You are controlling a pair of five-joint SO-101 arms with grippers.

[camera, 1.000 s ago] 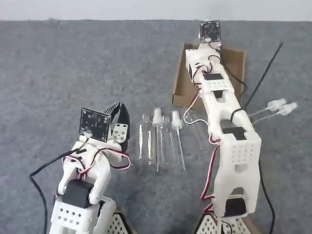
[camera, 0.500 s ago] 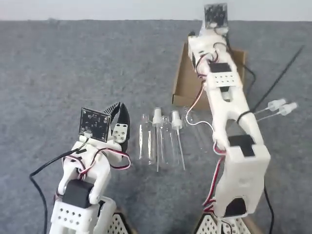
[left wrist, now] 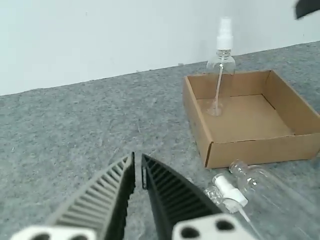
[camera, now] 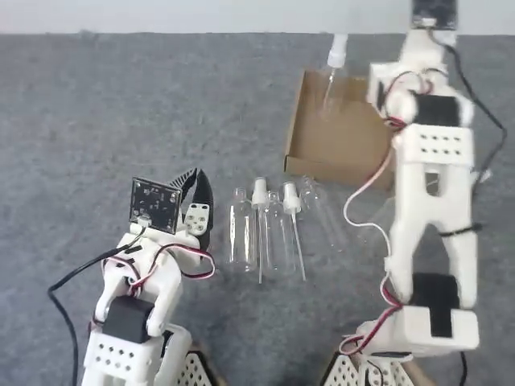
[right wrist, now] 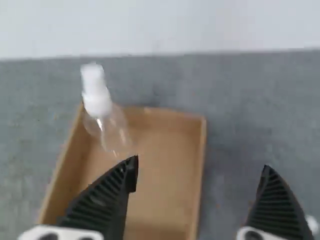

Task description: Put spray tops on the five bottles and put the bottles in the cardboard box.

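Note:
A clear bottle with a white spray top [camera: 334,68] stands upright in the far left corner of the cardboard box [camera: 338,149]. My right gripper [right wrist: 197,180] hangs open above the box [right wrist: 165,165], apart from the bottle [right wrist: 102,117], with nothing between its fingers. Several clear bottles [camera: 278,229] lie in a row on the grey mat in front of the box, two white spray tops [camera: 260,193] with long tubes among them. My left gripper [left wrist: 138,172] is shut and empty, held well above the mat at the front left [camera: 197,189], facing the box [left wrist: 250,115] and the standing bottle [left wrist: 220,65].
The right arm [camera: 426,161] rises tall over the box's right side and the mat behind it. Its base and the left arm's base stand at the front edge. Open grey mat lies left of the box.
The right arm has lifted and swung to the right off the box, uncovering the bottle standing in its far corner. The left arm has not moved.

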